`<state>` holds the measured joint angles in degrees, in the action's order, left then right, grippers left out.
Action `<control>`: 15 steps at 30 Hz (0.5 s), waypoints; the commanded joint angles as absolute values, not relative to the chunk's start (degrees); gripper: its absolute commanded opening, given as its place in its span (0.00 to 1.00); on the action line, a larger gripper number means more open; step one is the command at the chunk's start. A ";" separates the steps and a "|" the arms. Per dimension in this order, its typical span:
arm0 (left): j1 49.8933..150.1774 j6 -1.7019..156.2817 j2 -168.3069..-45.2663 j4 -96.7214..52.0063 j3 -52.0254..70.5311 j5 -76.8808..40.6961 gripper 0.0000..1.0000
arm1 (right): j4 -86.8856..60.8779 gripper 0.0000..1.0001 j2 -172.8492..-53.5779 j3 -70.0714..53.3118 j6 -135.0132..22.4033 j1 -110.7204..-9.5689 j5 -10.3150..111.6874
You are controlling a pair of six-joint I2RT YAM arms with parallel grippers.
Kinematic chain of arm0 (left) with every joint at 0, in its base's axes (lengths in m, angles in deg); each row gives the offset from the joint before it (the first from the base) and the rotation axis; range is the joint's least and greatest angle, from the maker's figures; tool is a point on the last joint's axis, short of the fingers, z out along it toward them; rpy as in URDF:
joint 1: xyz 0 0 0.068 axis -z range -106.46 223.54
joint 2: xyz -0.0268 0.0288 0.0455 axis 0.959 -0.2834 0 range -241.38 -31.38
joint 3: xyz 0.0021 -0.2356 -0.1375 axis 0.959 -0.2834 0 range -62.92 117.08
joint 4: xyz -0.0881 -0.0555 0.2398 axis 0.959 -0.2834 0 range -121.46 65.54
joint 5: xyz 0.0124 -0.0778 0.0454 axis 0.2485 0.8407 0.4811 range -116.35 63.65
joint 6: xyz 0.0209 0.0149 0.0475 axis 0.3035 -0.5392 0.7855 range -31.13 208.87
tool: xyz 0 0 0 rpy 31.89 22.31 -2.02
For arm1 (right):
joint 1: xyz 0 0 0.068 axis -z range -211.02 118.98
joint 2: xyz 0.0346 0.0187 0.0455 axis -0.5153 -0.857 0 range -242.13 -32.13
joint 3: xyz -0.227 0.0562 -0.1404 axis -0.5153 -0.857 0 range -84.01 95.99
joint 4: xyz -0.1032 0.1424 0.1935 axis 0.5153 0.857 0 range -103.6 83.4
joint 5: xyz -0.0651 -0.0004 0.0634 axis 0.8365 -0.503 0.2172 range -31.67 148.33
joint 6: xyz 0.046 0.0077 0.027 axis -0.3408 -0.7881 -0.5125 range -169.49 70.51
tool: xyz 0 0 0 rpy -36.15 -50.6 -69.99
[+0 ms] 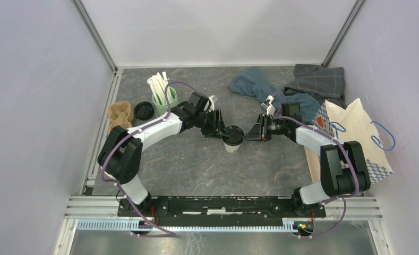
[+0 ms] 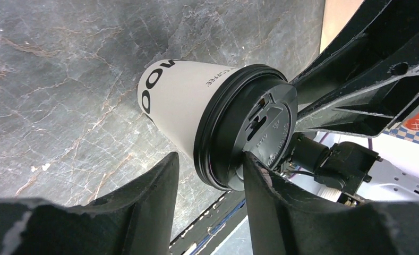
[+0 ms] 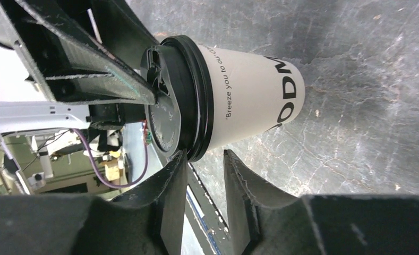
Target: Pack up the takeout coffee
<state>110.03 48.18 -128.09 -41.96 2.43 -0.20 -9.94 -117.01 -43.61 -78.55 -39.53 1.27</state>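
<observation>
The takeout coffee (image 1: 232, 140), a white paper cup with a black lid, stands upright at the table's middle. My left gripper (image 1: 223, 133) reaches it from the left and my right gripper (image 1: 253, 134) from the right, both at lid height. In the left wrist view the cup (image 2: 180, 101) shows with the left gripper (image 2: 210, 159) open astride the lid rim: one fingertip (image 2: 252, 164) rests on the lid top, the other stands off the cup. In the right wrist view the right gripper (image 3: 204, 155) straddles the rim of the cup (image 3: 249, 101) with a narrow gap, open.
A mint-green mug of white sticks (image 1: 162, 98), a loose black lid (image 1: 143, 110) and a brown cardboard cup carrier (image 1: 120, 114) stand at the back left. Blue cloth (image 1: 252, 84) and grey cloth (image 1: 318, 78) lie at the back right. A paper bag (image 1: 356, 133) sits at the right.
</observation>
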 commanded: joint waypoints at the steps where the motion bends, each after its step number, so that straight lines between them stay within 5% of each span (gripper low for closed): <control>1: 110.45 49.85 -127.47 -48.22 5.82 -4.12 0.56 | -2.81 0.38 -116.26 -38.25 -74.23 -39.93 8.19; 10: 110.49 50.43 -125.75 -51.40 10.82 -3.28 0.75 | 5.68 0.51 -114.64 -31.23 -69.02 -40.01 10.38; 15: 110.45 51.74 -122.87 -55.04 12.63 -5.59 0.82 | 16.45 0.85 -115.62 -22.81 -59.62 -42.88 18.67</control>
<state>110.05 48.77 -127.23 -51.42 9.07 -2.96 7.44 -116.47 -30.41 -68.93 -40.45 11.02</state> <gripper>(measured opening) 0.801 0.729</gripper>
